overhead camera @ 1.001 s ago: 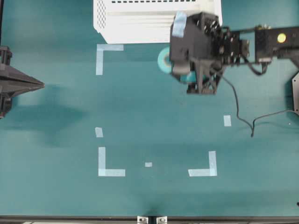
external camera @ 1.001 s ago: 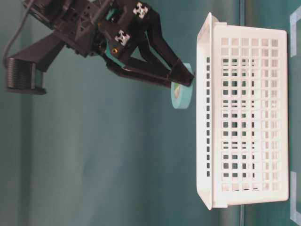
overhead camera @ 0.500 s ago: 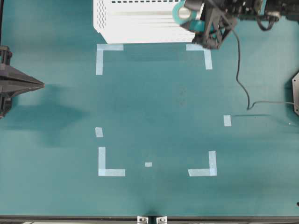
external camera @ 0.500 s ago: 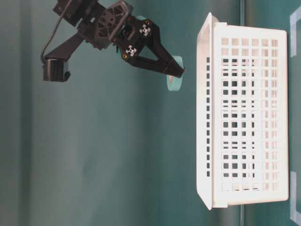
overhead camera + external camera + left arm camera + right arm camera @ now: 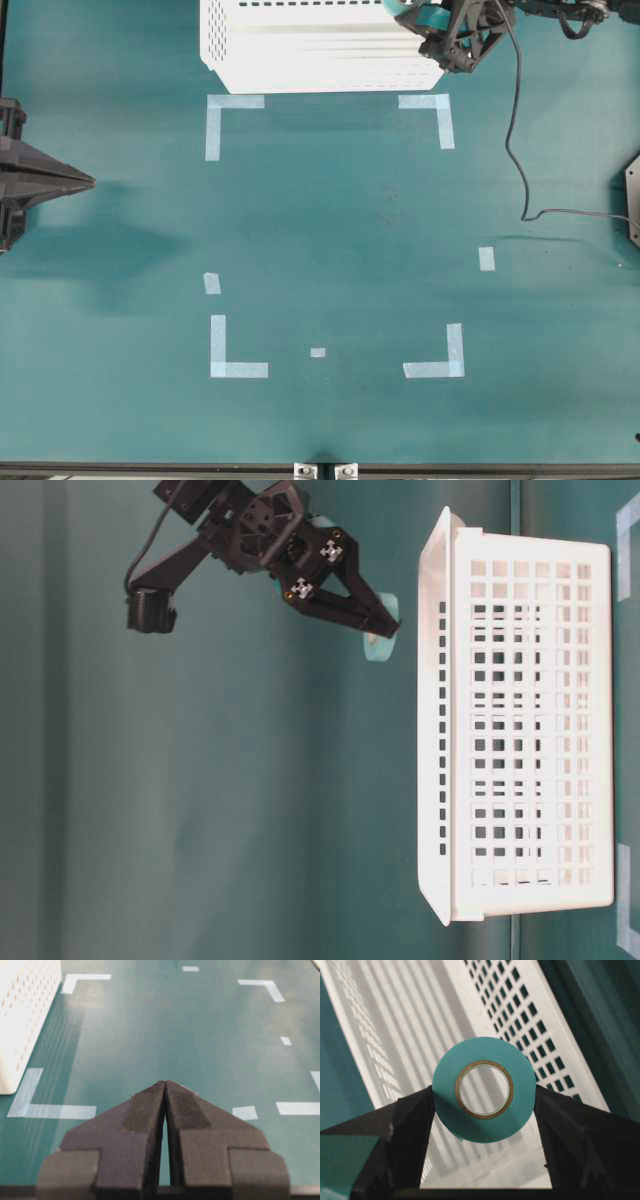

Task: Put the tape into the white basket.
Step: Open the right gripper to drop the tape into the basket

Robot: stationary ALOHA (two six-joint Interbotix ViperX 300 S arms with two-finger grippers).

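Overhead view: the right gripper (image 5: 425, 20) sits at the top edge of the frame, over the right end of the basket (image 5: 300, 60), with a sliver of the tape (image 5: 405, 8) showing between its fingers. A black cable (image 5: 515, 120) trails from the arm down across the green table (image 5: 350, 230), which carries pale tape corner marks (image 5: 225, 108). The left gripper (image 5: 45, 180) rests at the far left, well apart from the basket.

Table-level view (turned on its side): the right gripper (image 5: 385, 625) holds the tape (image 5: 380, 630) in the air, apart from the basket's rim (image 5: 440, 710).

Right wrist view: both fingers (image 5: 400, 1135) press against opposite sides of the tape (image 5: 485, 1087), clamping it edge to edge; the ribbed floor and perforated walls of the basket (image 5: 520, 1005) show beneath it and through its round hole.

Left wrist view: the left gripper (image 5: 165, 1091) has its jaws pressed together with nothing between them; the basket (image 5: 22, 1015) stands at the left of this view.
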